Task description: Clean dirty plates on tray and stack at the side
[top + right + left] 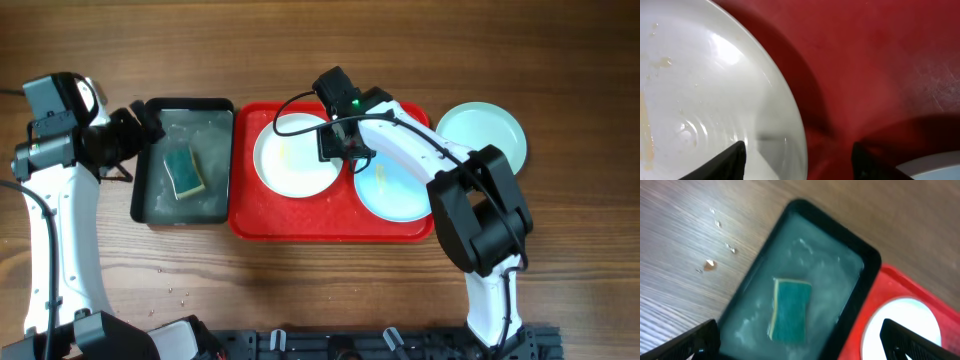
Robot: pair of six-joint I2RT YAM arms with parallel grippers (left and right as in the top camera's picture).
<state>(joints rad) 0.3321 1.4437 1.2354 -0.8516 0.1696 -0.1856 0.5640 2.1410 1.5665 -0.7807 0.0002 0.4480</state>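
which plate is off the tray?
The light turquoise plate on the table, right of the tray. The white plate and the other turquoise plate both sit on it.

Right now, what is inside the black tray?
A green sponge with a yellow edge lies in the black tray, in cloudy water. The tray floor under the sponge is covered, so I cannot see it.

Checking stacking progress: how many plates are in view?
3. White plate on the red tray's left side; turquoise plate on its right side, partly under the right arm; second turquoise plate on the table, right of the tray. None appears hidden.
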